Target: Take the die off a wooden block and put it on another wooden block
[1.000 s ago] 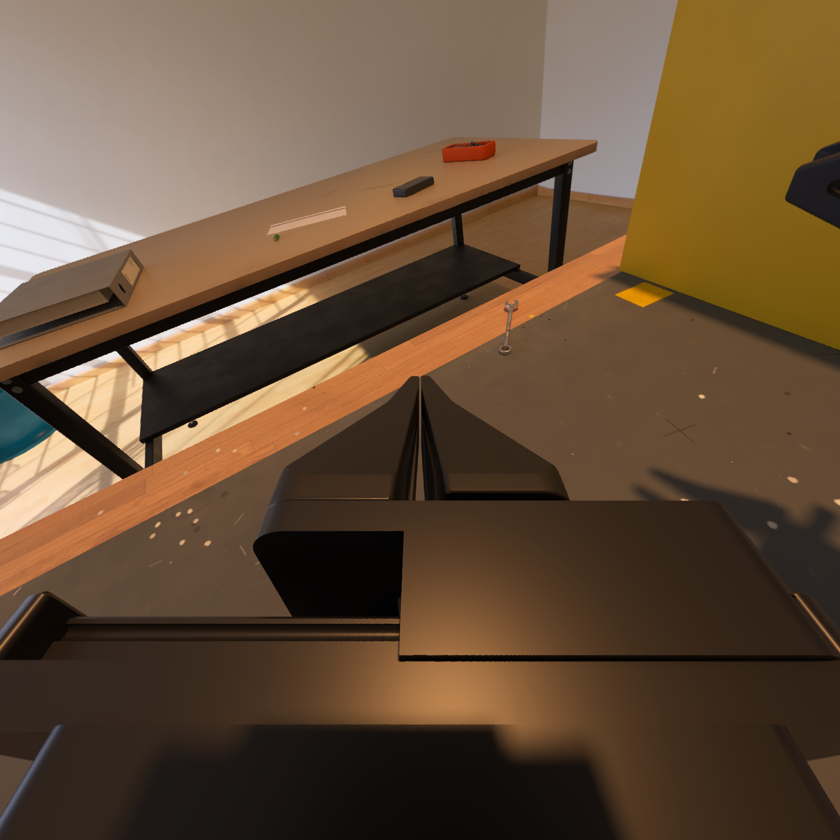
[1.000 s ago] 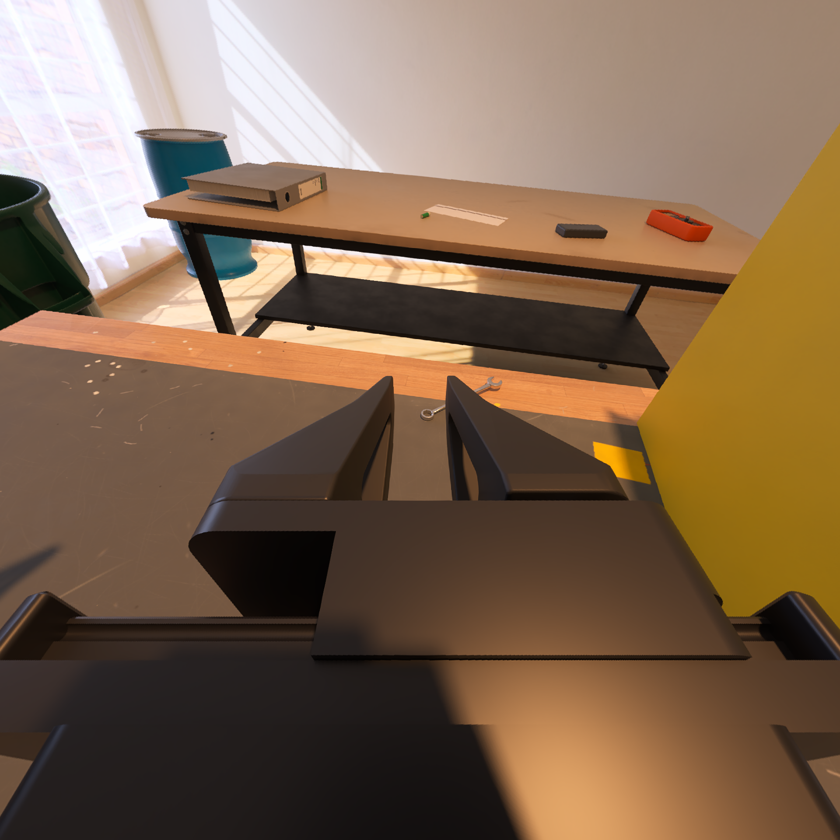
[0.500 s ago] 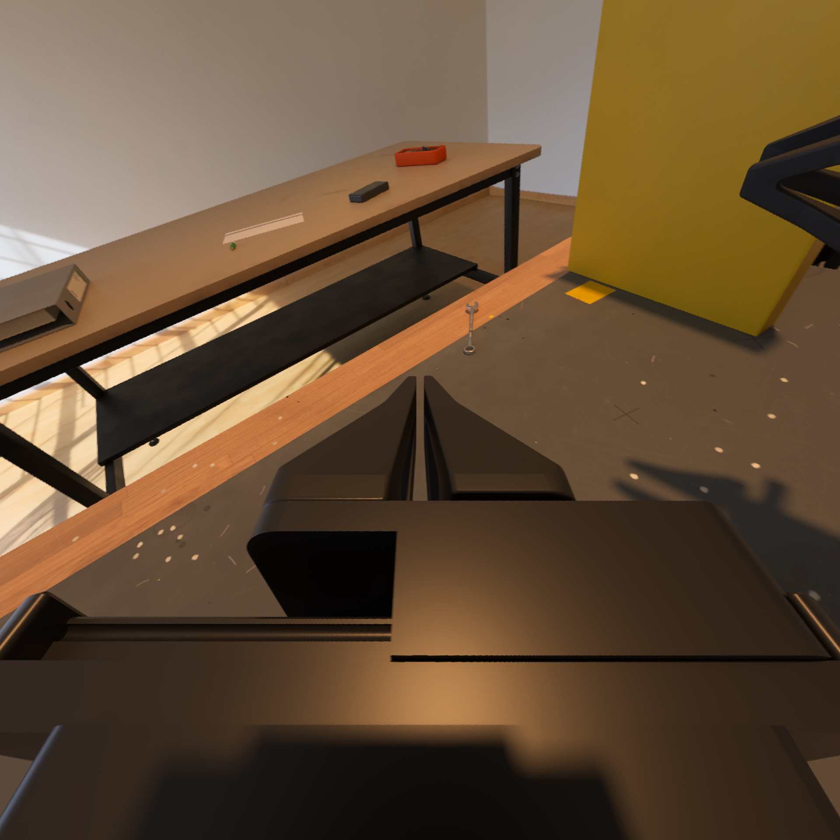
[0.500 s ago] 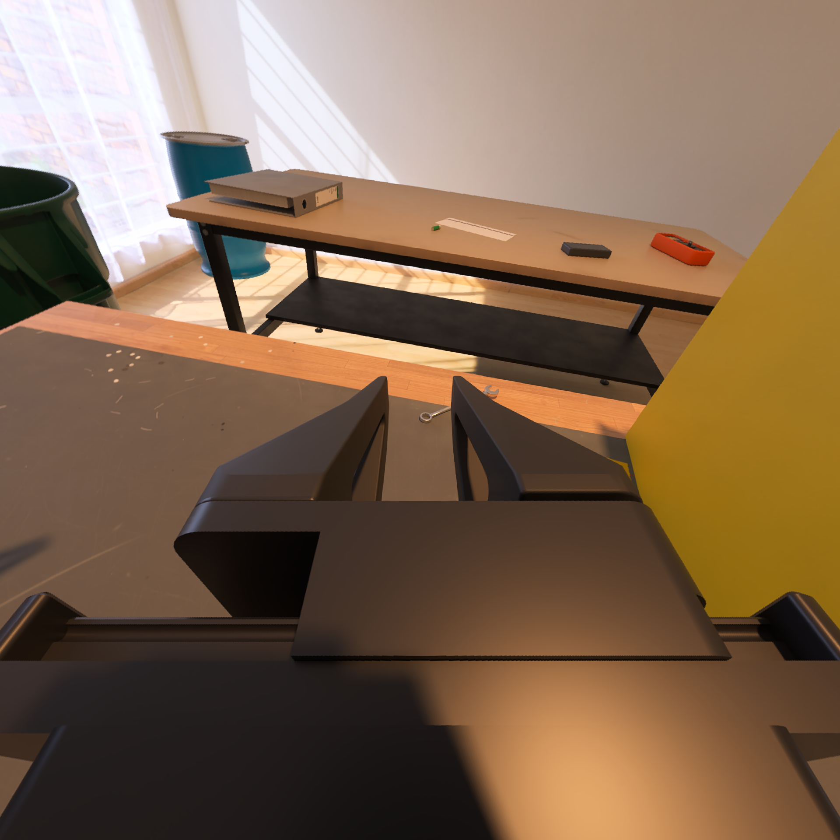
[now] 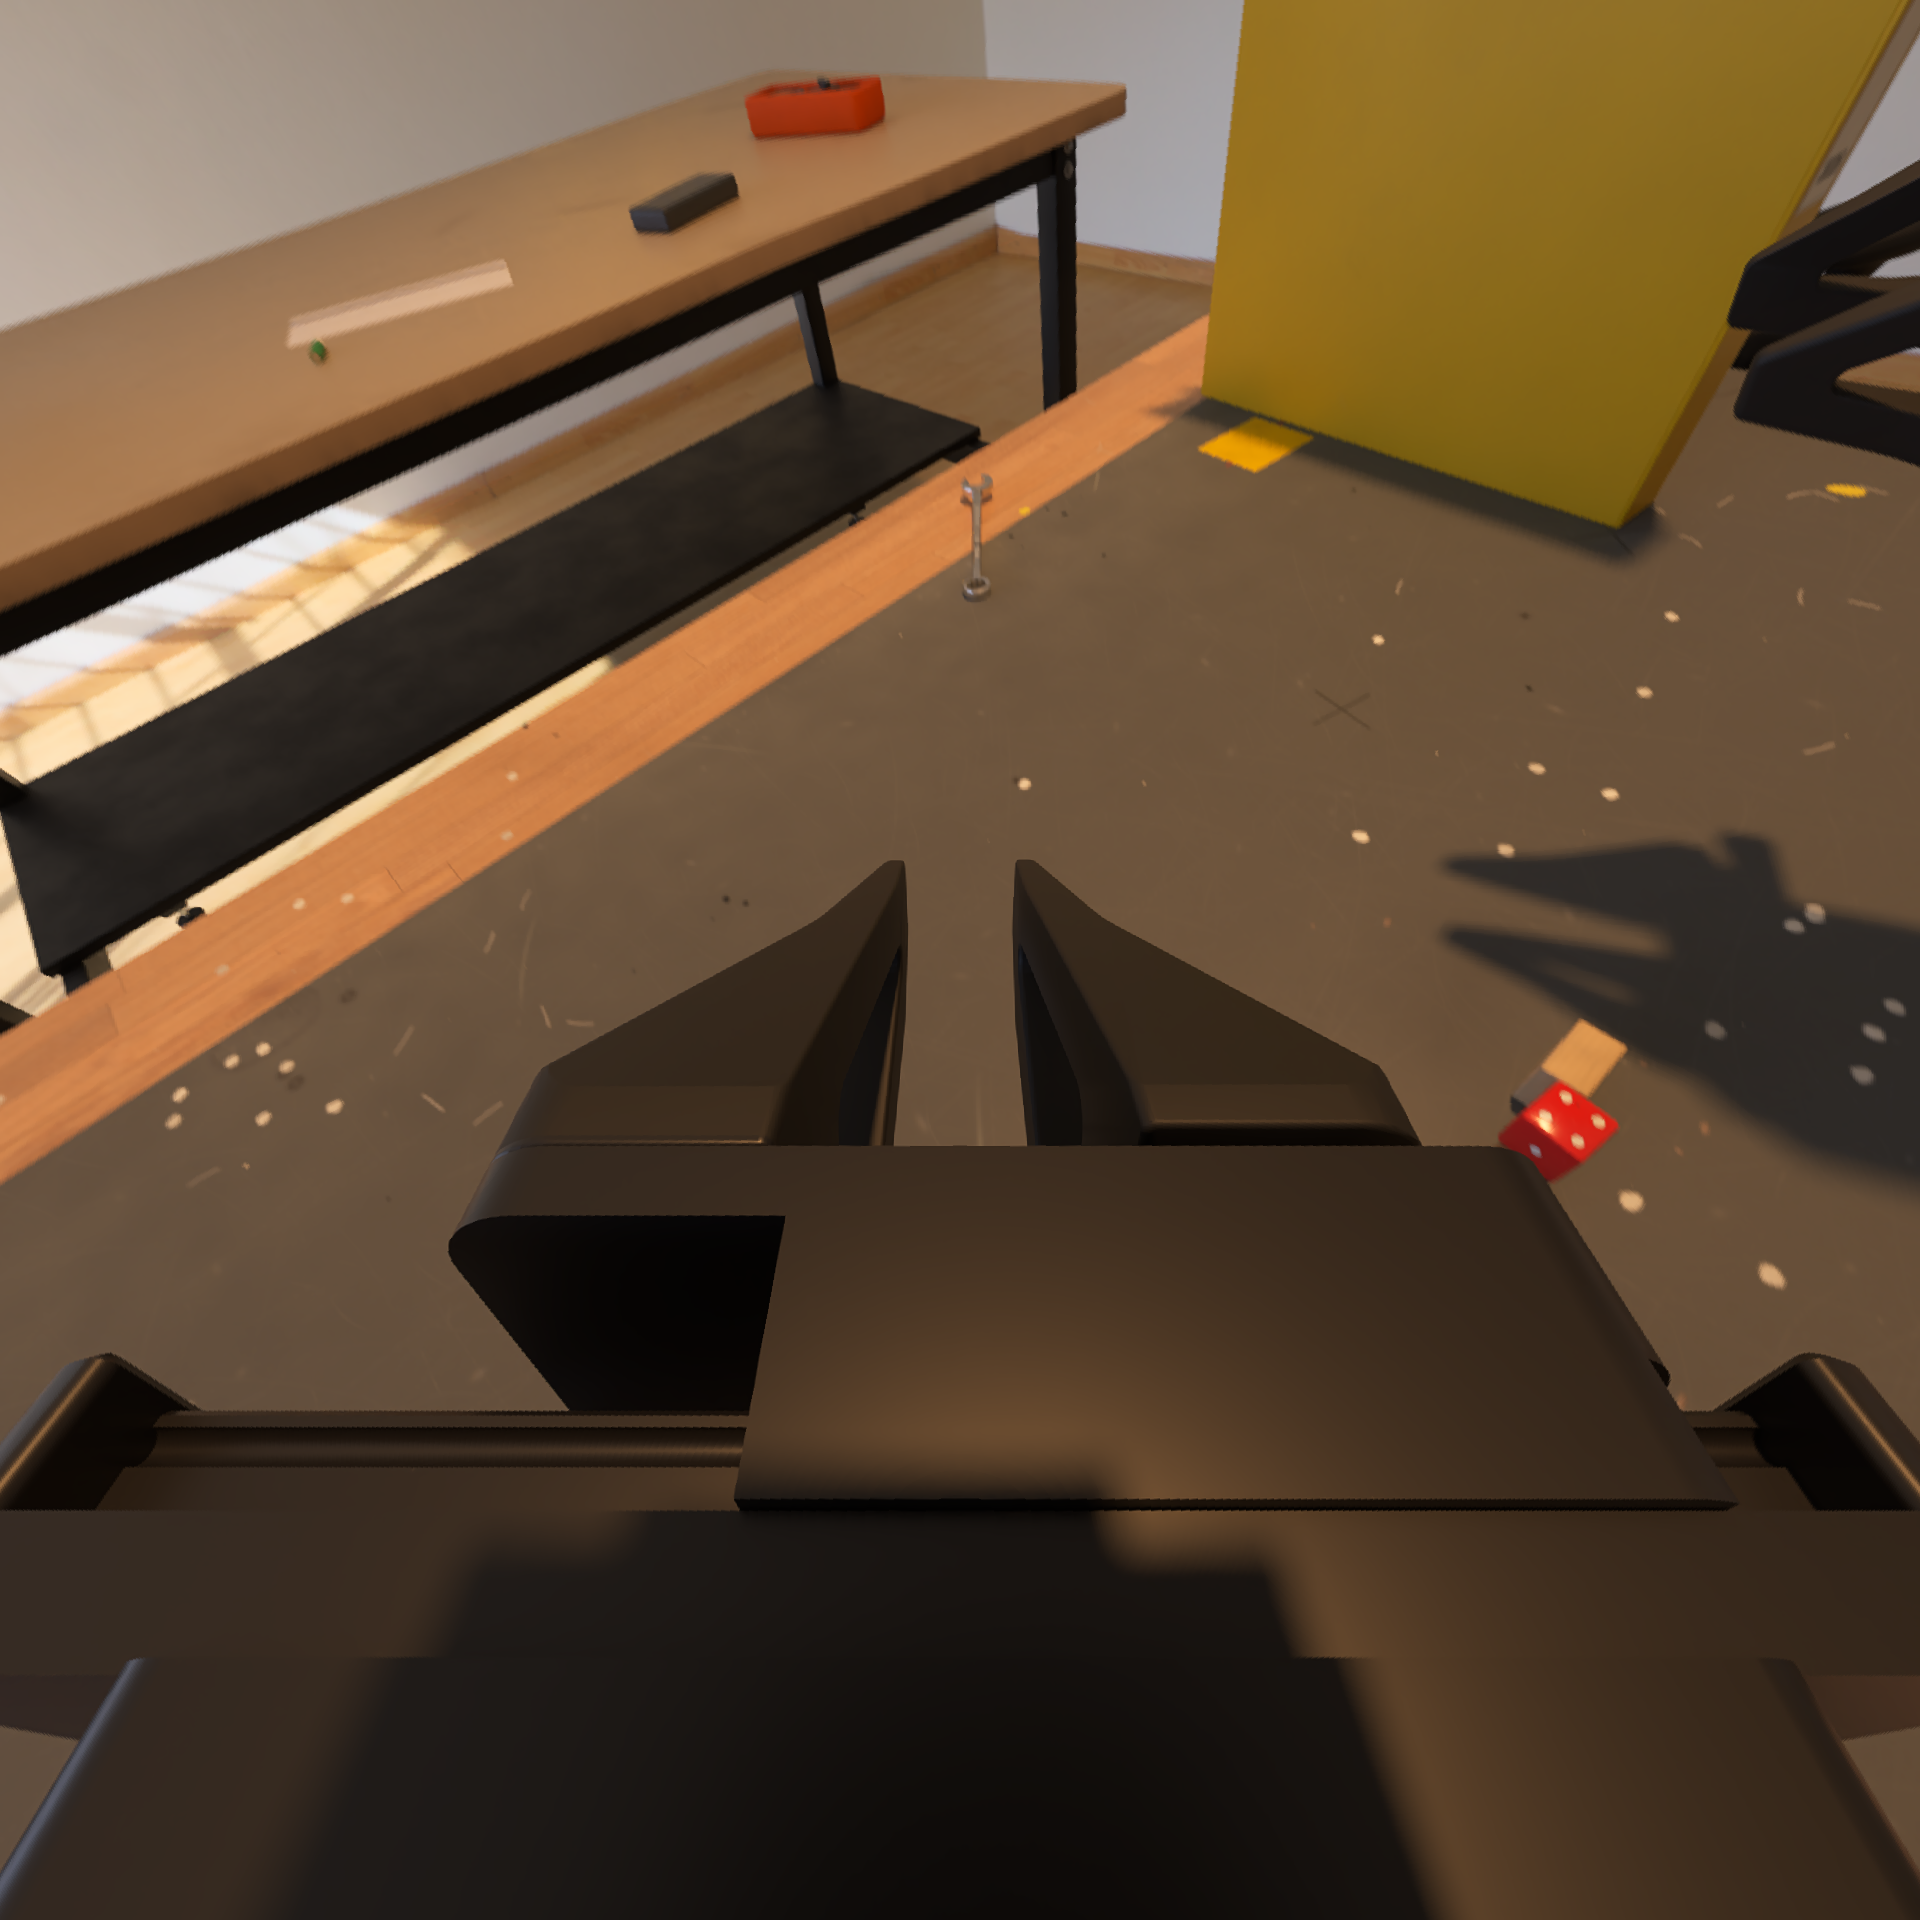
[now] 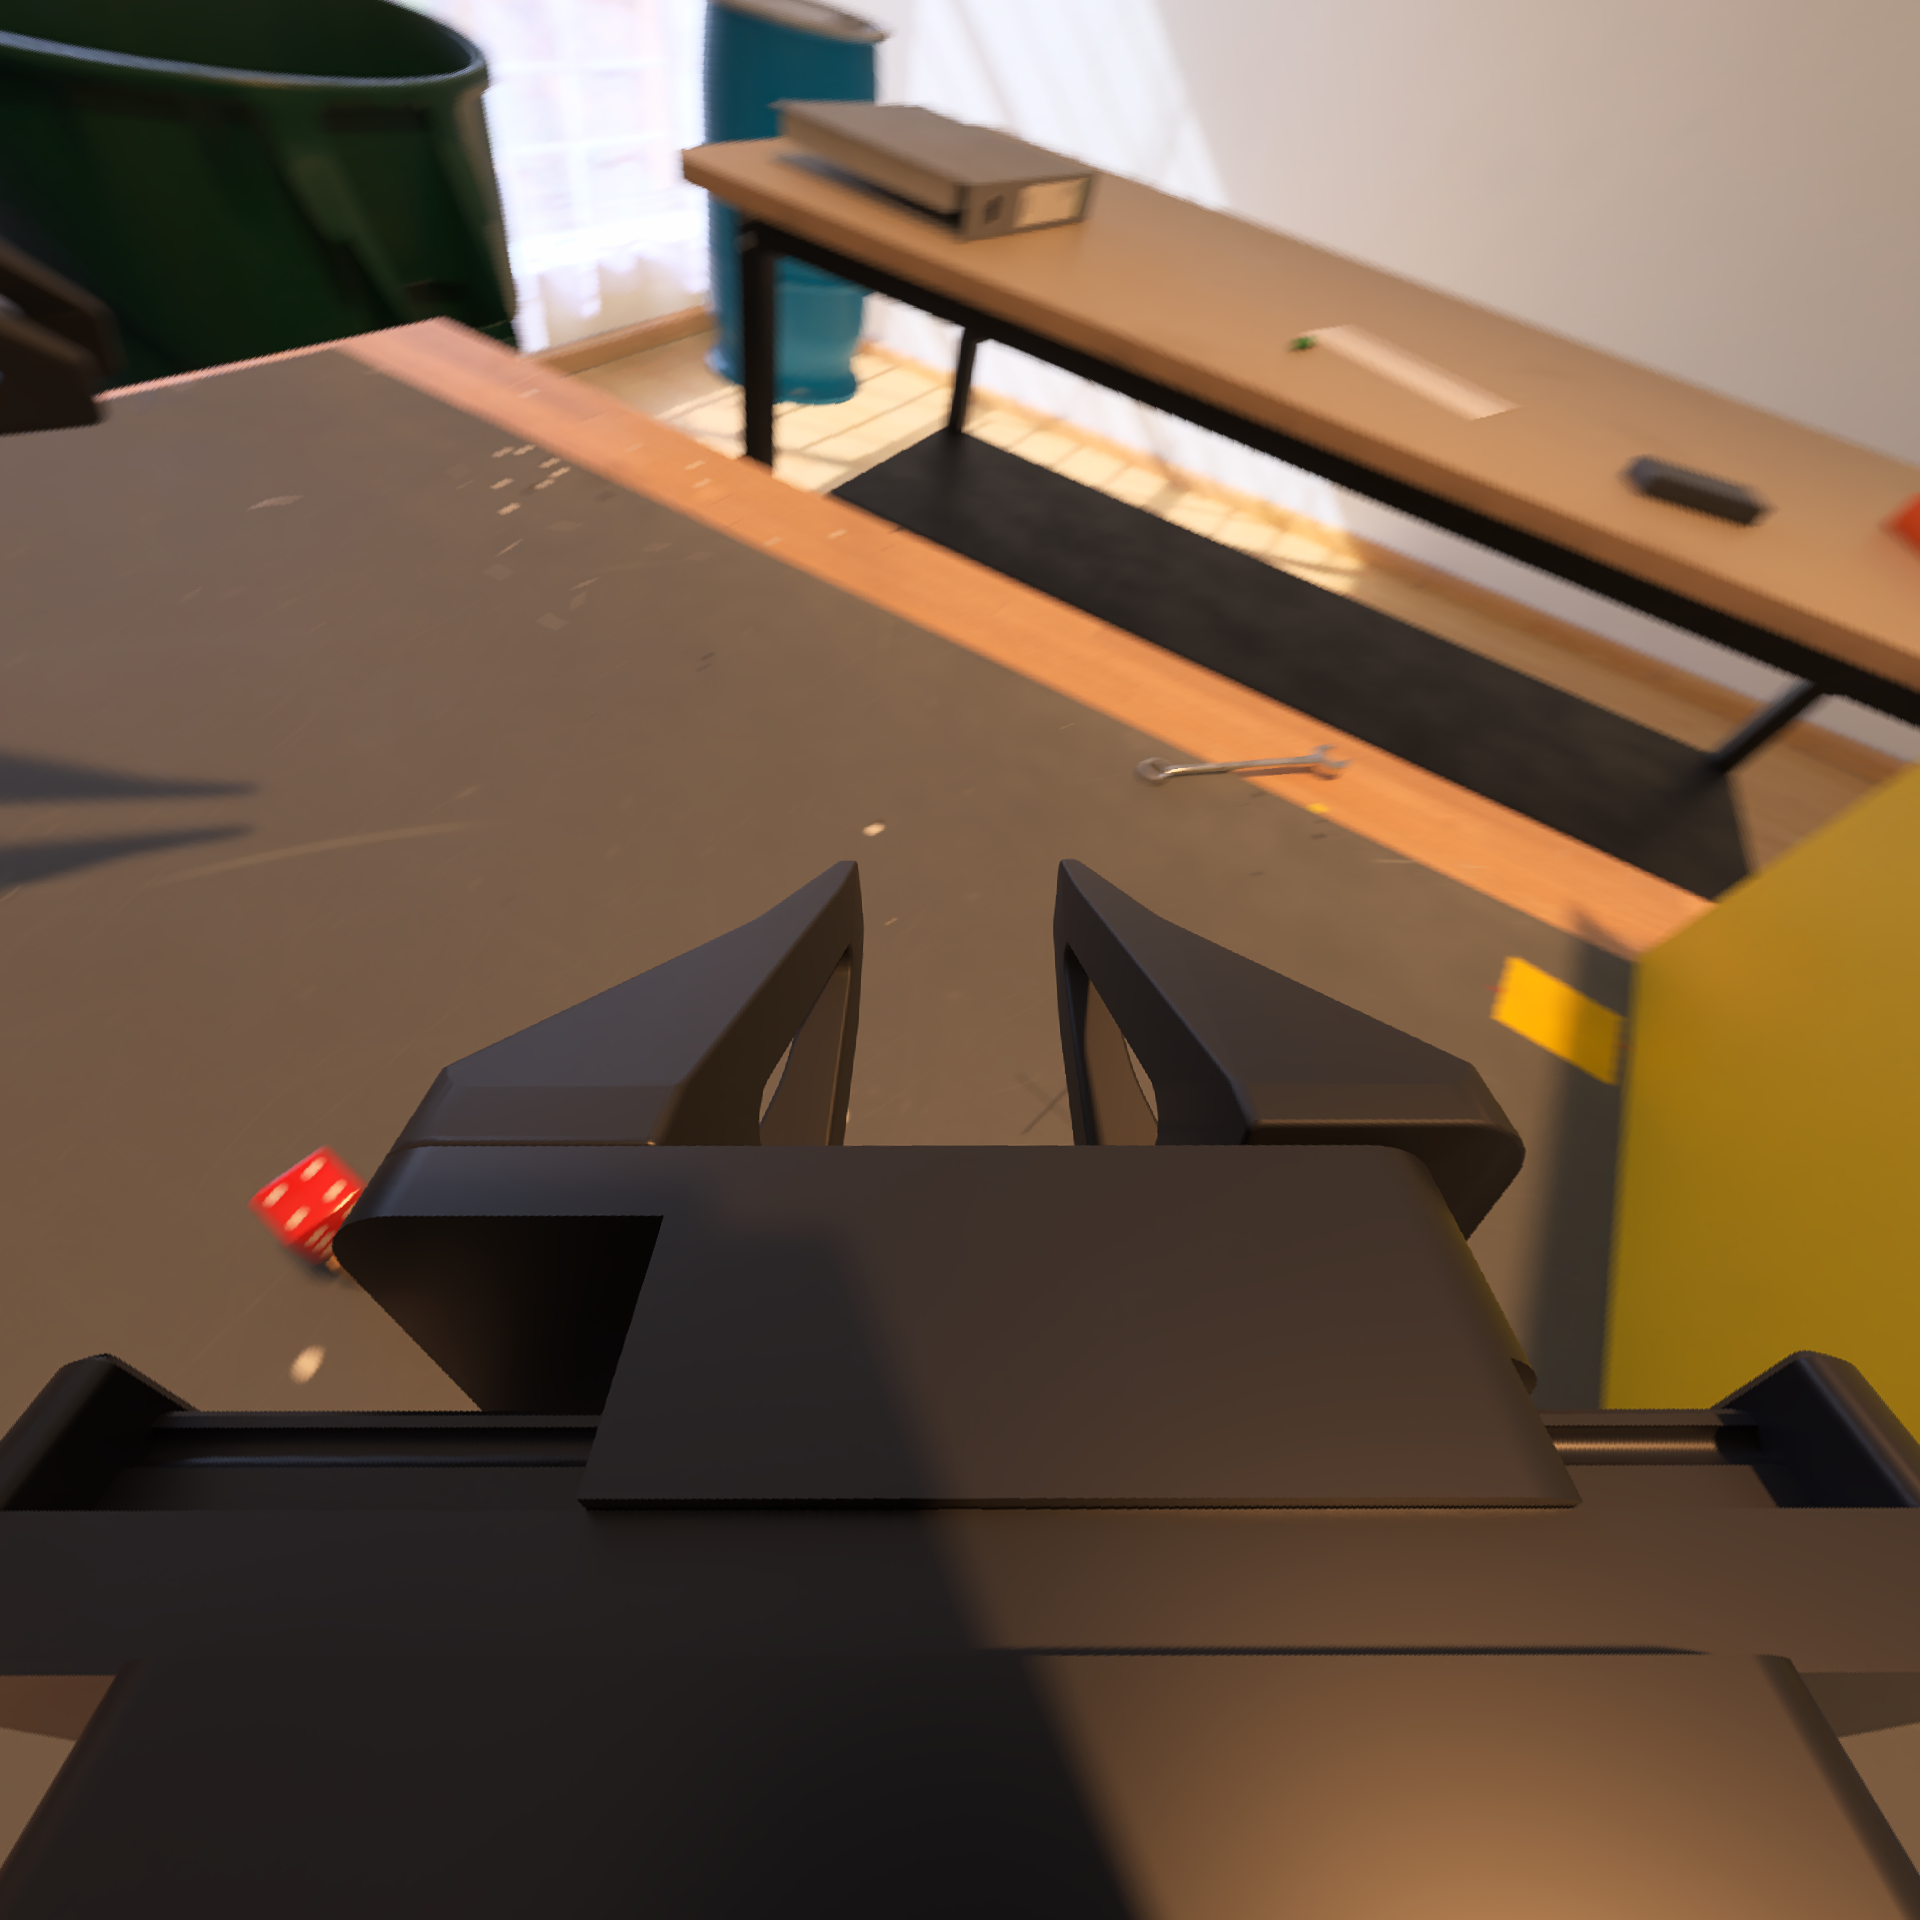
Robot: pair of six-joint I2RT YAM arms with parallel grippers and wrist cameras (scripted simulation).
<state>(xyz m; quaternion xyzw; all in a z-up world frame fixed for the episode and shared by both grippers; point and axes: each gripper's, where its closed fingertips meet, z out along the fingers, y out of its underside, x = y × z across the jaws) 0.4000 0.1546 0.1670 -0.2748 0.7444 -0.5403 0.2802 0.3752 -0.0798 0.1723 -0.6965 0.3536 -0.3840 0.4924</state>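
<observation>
A red die with white dots shows at the right of the left wrist view, with a light wooden block partly visible just behind it. The die also shows at the left of the right wrist view, partly hidden by my gripper body. My left gripper is open and empty, left of the die. My right gripper is open and empty, right of the die. The right gripper also shows at the right edge of the left wrist view.
A small wrench lies near the dark mat's far edge, also in the right wrist view. A tall yellow panel stands on the table with a yellow tape patch. A wooden bench, green bin and blue barrel stand beyond.
Both wrist views have tilted down and swung towards the die, which has come into view in both. My left gripper has gone from shut to open; my right has opened wider.
</observation>
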